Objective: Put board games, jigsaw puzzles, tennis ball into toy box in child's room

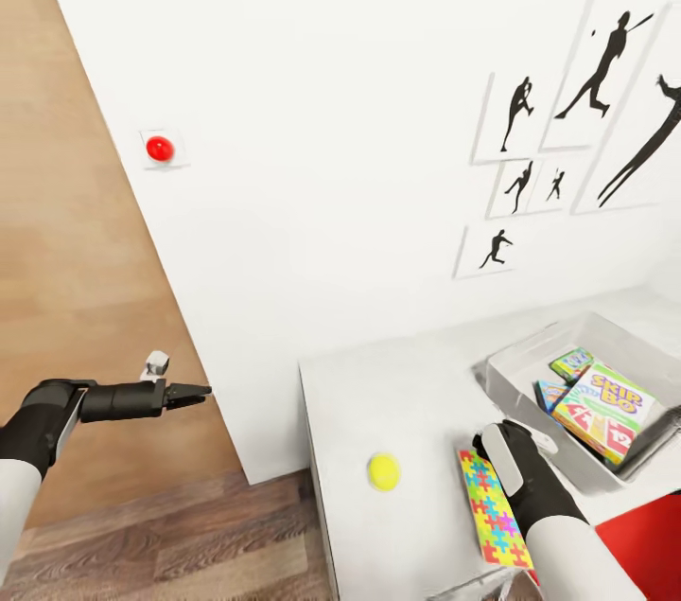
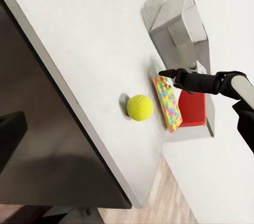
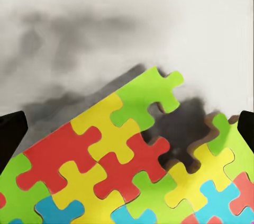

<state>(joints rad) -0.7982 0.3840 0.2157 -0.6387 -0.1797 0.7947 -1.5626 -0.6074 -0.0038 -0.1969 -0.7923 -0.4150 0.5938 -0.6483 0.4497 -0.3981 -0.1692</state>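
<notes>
A jigsaw puzzle [image 1: 492, 506] is held up off the table [image 1: 397, 393], near its front edge. My right gripper [image 1: 482, 443] holds the puzzle's far end, with both fingers [image 3: 10, 139] spread at the sides of the coloured pieces [image 3: 106, 160]. The tennis ball [image 1: 383, 470] rests left of the puzzle. The toy box [image 1: 530, 345] stands at the right and holds the SKIP-BO game [image 1: 605, 407], a green-edged game [image 1: 570, 362] and a small blue one [image 1: 549, 393]. My left gripper [image 1: 194, 390] hangs open and empty off the table's left end. Its wrist view shows the ball [image 2: 140, 107], the puzzle [image 2: 168, 102] and the toy box [image 2: 180, 28].
A white wall with a red round button [image 1: 159, 148] and black sports pictures [image 1: 567, 128] runs behind the table. Wood floor [image 1: 85, 251] lies left of the table's end. A red object [image 1: 648, 535] sits beyond the table's front right edge.
</notes>
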